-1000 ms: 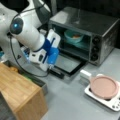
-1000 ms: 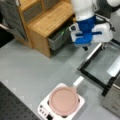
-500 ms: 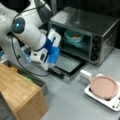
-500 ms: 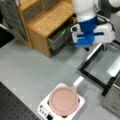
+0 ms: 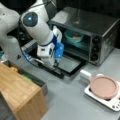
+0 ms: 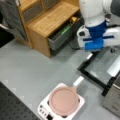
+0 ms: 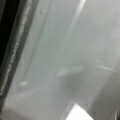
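White-and-blue gripper [image 5: 55, 63] low over one open glass toaster-oven door [image 5: 67, 65]; finger state: open. One teal bowl [image 5: 73, 37] inside oven. One pink pan [image 6: 63, 100] nearby.

White rounded arm [image 5: 37, 30], blue wrist trim
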